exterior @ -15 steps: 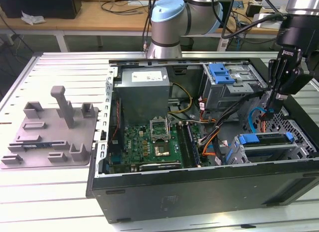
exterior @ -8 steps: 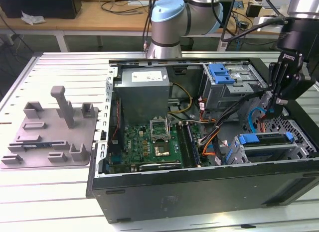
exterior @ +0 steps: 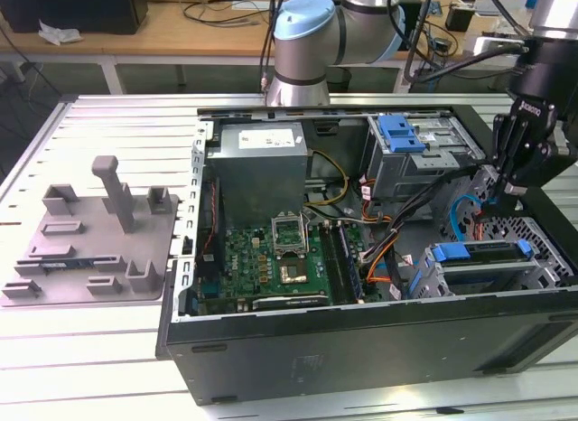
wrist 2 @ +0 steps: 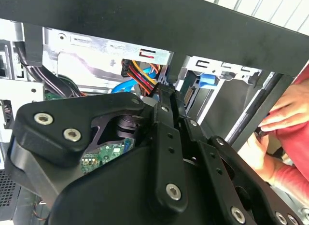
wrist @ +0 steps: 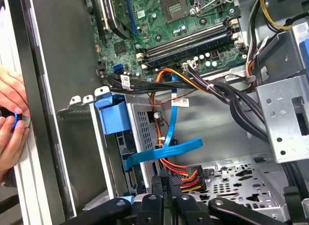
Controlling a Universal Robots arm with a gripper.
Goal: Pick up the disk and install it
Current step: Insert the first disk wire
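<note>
With the disk [exterior: 479, 252] lying in the lower drive cage [exterior: 544, 273] at the exterior view's right and the jaws drawn narrow, nothing seen held, just beside the orange wires [wrist: 186, 170], those wires or the blue cable [wrist: 166, 148] could be snagged and pulled loose.

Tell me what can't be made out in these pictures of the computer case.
What the person's hands pinch: first wrist view, the case wall and the picture's edge cut it off.
Whether the blue-edged unit in the lower cage is the disk: exterior view, too small.
What lies under the gripper: second wrist view, its own body blocks it.
</note>
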